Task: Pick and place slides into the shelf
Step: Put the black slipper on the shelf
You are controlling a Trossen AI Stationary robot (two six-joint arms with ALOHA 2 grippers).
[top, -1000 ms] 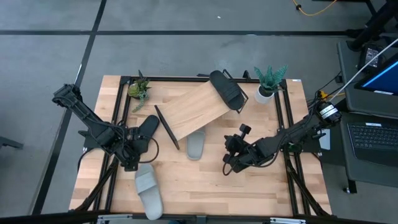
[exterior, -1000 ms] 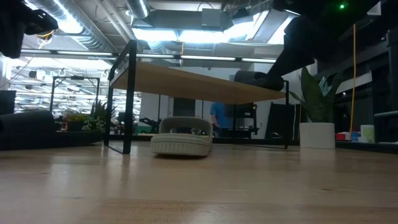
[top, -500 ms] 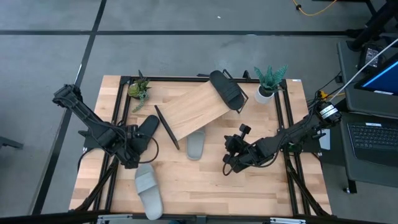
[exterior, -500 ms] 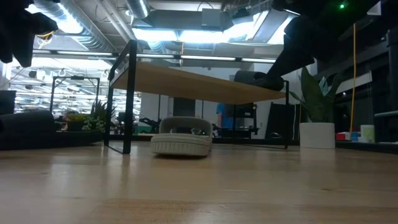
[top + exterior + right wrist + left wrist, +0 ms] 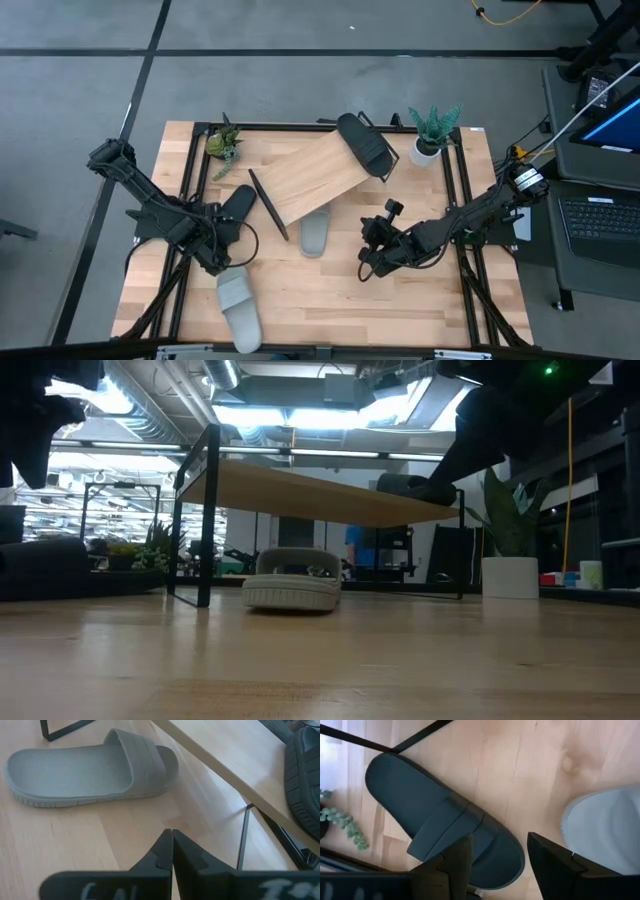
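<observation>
From above, shelf (image 5: 312, 182) sits tilted at counter (image 5: 330, 300) centre-far. One black slide (image 5: 364, 145) lies on the shelf's far right end; a grey slide (image 5: 315, 233) lies half under its near edge. Second black slide (image 5: 238, 205) rests on the counter left of the shelf, with the left end effector (image 5: 214, 243) over its near end. Second grey slide (image 5: 239, 310) lies near-left, just beyond that end effector. Right end effector (image 5: 372, 262) hovers right of centre.

Low view: grey slide (image 5: 292, 592) under the raised shelf (image 5: 330, 500).

Left wrist: fingers (image 5: 457, 860) spread apart, straddling the black slide (image 5: 440, 822) without clasping it; grey slide (image 5: 605, 832) beside.

Right wrist: fingers (image 5: 161, 852) pressed together, empty, above bare counter; grey slide (image 5: 90, 767) ahead.
</observation>
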